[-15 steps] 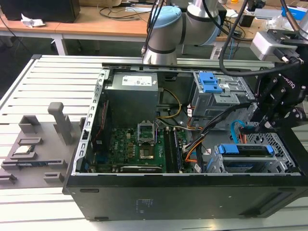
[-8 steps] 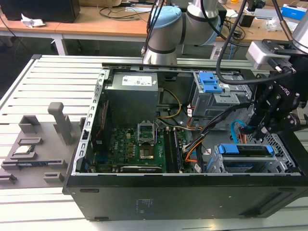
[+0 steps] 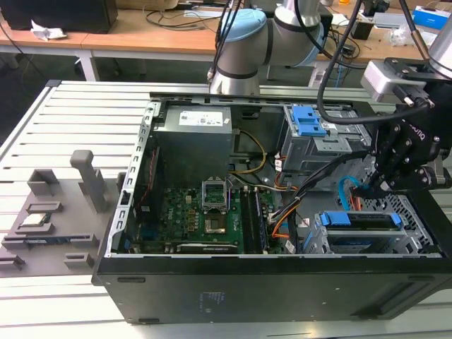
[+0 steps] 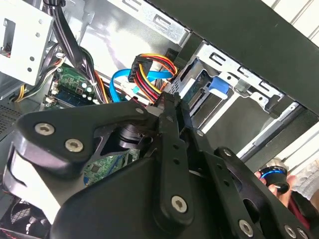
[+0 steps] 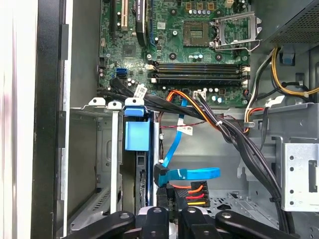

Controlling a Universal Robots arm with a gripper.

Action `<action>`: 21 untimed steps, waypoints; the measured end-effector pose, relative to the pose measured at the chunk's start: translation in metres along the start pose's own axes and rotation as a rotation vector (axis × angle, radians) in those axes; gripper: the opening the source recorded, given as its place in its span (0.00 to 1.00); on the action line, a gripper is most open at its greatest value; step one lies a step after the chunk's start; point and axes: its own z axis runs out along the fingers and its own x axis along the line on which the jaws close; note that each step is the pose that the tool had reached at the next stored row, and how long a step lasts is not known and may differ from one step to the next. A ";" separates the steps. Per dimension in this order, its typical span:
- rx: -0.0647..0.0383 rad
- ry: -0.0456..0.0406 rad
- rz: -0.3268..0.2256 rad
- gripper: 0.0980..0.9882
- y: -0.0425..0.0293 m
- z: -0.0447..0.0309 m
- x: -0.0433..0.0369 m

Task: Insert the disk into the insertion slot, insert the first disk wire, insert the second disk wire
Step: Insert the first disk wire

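The hand [image 5: 174,210] was clamped on the coloured disk wire [image 5: 193,192] behind the disk [image 5: 137,135]; it probably wanted squaring, then a straight, gentle push.

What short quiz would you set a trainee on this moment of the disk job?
1. True or false: the disk lies on the table, outside the insertion slot.
2. Pick one: the gripper is shut on A) the multicoloured disk wire, B) a memory stick, C) the grey cage's latch.
3. Fill in: the flat cable curving beside the gripped connector is ___ in colour.

Key: 1 false, the disk sits in the slot with its blue carrier showing; 2 A; 3 blue.
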 end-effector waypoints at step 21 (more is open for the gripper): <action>0.000 0.0014 0.001 0.08 -0.0068 0.0125 0.0205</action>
